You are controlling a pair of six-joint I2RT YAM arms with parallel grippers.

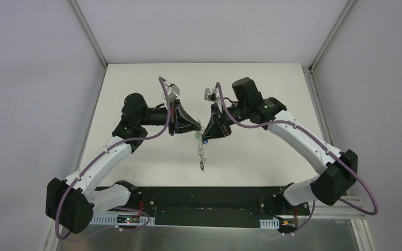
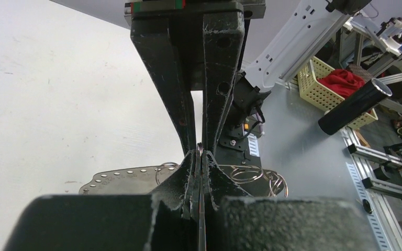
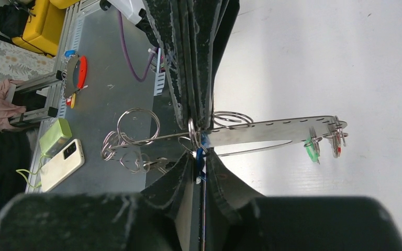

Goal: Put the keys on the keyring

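From above, the keys (image 1: 202, 155) dangling between the arms are too small to tell apart. In the left wrist view the left gripper (image 2: 199, 159) pinches a thin wire loop (image 2: 199, 147), which is almost wholly hidden between its fingers, and the perforated strip (image 2: 118, 180) passes behind them. The right gripper (image 3: 200, 157) covers most of a blue-tagged key (image 3: 203, 142).

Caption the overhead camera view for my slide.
Over the table, left gripper and right gripper meet, both shut on a bunch of keys and rings held between them.
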